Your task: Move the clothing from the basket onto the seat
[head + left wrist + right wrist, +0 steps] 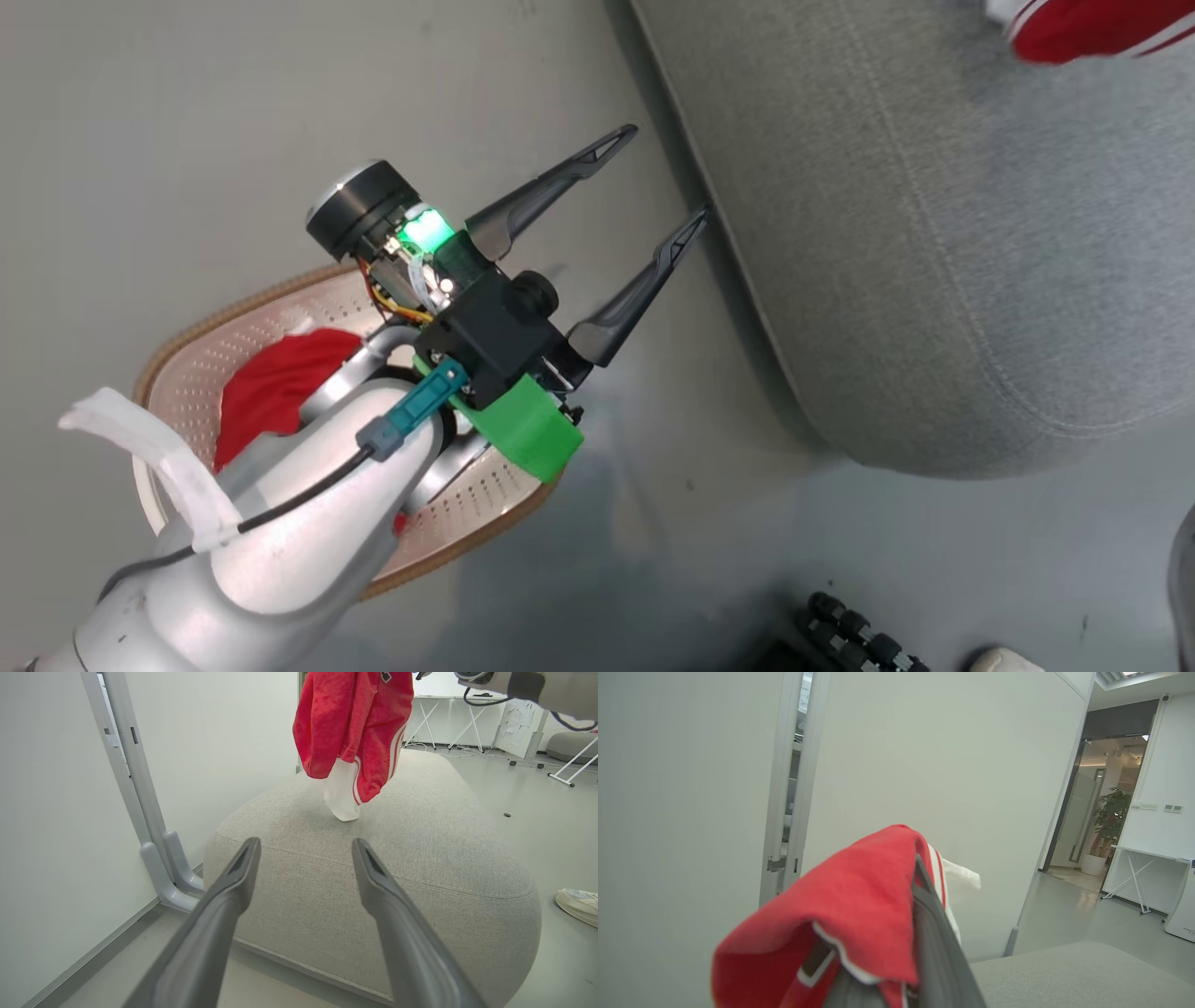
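My left gripper [665,173] [304,842] is open and empty, and it hangs over the floor between the basket [233,313] and the seat [934,233], fingers pointing at the seat's edge. One red piece of clothing [271,383] lies in the basket, partly hidden under my left arm. My right gripper [920,872] is shut on the other red garment [859,891], which drapes over its fingers. In the left wrist view this garment [355,723] hangs above the seat [420,849], its white lower end touching the cushion. Its red edge [1092,33] shows at the head view's top right.
A white wall with a grey panel foot [163,868] stands left of the seat. A pale shoe [577,905] rests on the floor right of the seat. My dark wheeled base [854,635] is at the bottom. White tables [439,723] stand farther back.
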Controlling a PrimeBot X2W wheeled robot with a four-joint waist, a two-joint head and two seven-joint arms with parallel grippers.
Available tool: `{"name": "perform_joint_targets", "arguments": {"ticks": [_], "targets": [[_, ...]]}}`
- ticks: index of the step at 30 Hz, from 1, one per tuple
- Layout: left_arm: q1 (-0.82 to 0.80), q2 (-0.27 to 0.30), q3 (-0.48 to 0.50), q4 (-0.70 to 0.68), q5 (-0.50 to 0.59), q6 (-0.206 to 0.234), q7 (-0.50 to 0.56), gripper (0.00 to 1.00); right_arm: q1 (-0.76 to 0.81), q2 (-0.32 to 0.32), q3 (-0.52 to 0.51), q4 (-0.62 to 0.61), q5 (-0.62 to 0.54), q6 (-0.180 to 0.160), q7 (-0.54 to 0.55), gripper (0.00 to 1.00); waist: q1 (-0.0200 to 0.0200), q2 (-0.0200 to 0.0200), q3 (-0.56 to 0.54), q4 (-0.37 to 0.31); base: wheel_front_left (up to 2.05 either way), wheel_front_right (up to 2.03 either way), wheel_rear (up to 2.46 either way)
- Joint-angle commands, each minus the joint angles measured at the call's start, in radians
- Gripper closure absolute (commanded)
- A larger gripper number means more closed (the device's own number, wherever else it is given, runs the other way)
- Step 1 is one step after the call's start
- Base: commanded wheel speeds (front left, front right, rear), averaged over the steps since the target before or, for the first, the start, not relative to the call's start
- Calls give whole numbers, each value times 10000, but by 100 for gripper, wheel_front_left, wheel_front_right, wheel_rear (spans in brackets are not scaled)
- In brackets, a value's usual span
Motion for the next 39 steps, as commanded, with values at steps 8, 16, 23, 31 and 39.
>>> {"name": "perform_joint_targets", "arguments": {"ticks": [8,16,23,31,39], "targets": [[-563,217,-17,-266,160,-65,96,0,-1761,-597,-784,1822,-363,-10,-38,100,-1,84,1631,585,0,0,0],[-745,233,-70,-211,138,-78,-20,0,-1255,66,-1674,2711,-720,-10,-38,100,-1,84,2007,789,0,0,0],[-768,281,-85,-98,68,-52,-102,0,-694,279,-2288,3483,-1108,-10,-35,100,-1,84,1979,871,0,0,0],[-658,305,-119,35,-24,20,-204,0,-833,100,-2584,4274,-1031,-10,-27,0,-1,84,1682,843,0,0,0],[-233,44,-142,441,-239,162,-511,0,415,302,-1810,3485,-676,-10,-27,0,-1,84,505,786,0,0,0]]}}
